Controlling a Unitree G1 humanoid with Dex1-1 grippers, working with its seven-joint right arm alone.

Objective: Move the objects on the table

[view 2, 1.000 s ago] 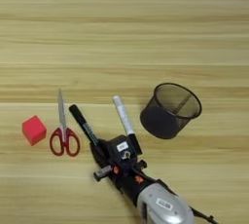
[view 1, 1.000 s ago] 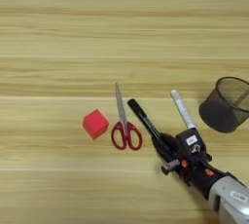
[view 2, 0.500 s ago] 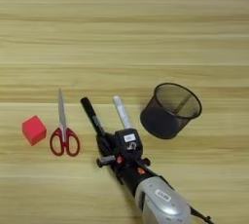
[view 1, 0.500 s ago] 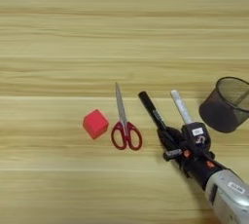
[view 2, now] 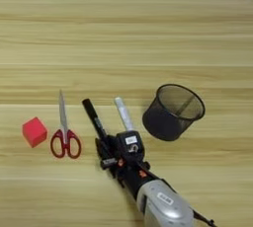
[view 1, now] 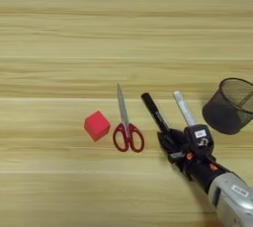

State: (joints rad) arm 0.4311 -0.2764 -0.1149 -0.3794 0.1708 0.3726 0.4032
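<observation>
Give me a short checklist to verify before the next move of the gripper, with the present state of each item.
1. Right gripper at the near end of the black marker: ok.
2. Firm grasp on the marker: cannot tell.
3. Pen cup upright, mouth open: ok.
4. White marker lies apart from the black one: ok.
5. Scissors and red cube away from the gripper, to its left: ok.

One red cube (view 1: 97, 125), one pair of scissors (view 1: 126, 128), two markers — black (view 1: 154, 113), white (view 1: 183, 108) — one mesh cup (view 2: 173, 111).

Office-like desk: scissors (view 1: 126, 131), pen cup (view 2: 173, 112)
</observation>
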